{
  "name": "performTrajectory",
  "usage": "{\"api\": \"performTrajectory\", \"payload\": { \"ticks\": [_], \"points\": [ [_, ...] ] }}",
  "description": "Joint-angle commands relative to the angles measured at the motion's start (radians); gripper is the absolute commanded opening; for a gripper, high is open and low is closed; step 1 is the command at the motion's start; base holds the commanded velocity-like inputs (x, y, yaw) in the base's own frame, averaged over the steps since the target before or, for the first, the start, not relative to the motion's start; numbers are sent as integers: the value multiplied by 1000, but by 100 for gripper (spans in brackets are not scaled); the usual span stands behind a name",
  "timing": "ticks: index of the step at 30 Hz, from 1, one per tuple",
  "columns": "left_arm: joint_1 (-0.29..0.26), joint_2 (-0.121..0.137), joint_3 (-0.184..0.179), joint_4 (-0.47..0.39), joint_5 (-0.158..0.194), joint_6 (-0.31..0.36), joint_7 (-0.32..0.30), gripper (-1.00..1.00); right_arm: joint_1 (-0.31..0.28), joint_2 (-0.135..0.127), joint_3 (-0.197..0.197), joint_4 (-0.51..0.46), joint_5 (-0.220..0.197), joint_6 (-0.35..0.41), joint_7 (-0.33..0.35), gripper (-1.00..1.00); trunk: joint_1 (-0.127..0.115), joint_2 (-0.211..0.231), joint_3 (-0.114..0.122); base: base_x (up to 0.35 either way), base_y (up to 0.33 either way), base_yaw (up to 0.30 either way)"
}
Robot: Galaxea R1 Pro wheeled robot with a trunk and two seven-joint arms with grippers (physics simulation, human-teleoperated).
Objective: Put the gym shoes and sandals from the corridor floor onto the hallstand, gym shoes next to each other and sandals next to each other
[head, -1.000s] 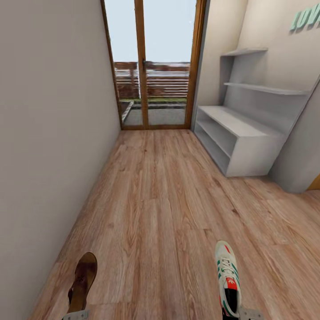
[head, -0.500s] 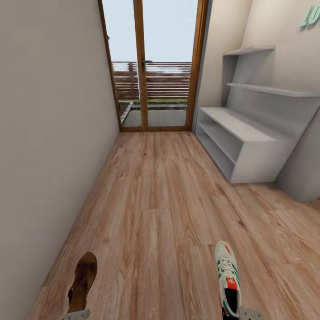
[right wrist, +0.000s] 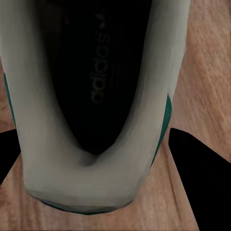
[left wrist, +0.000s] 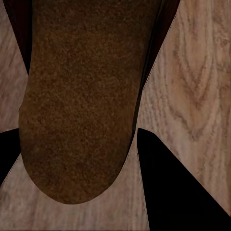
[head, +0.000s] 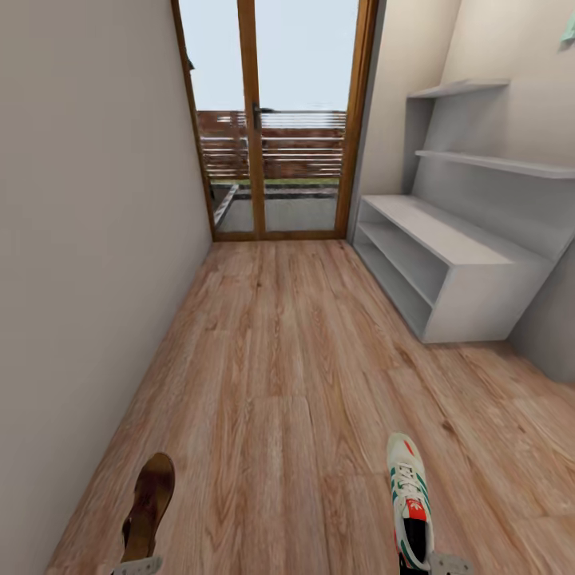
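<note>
I am looking down a narrow entrance corridor of a home. Light brown wood-grain plank flooring [head: 279, 359] runs between a plain off-white wall [head: 88, 239] on the left and a pale grey-white low bench unit with two open shelf slots [head: 447, 263] on the right. Stepped grey wall shelves [head: 487, 162] rise above that unit. At the far end stands a tall glazed double door in a brown wooden frame [head: 275, 120], and through it I see a slatted fence under open sky.
</note>
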Motion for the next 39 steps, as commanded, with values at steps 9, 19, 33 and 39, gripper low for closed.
{"api": "performTrajectory", "payload": {
  "ticks": [9,19,33,39],
  "points": [
    [-1,0,3,1,2,-2,-3,-100,-1,0,-4,1,1,-4,1,-100,0,0,-1,339,0,0],
    [-1,0,3,1,2,-2,-3,-100,-1,0,-4,1,1,-5,1,-100,0,0,-1,339,0,0],
    [-1,0,3,1,2,-2,-3,-100,-1,0,-4,1,1,-4,1,-100,0,0,-1,339,0,0],
    [-1,0,3,1,2,-2,-3,-100,-1,0,-4,1,1,-4,1,-100,0,0,-1,339,0,0]
  ]
}}
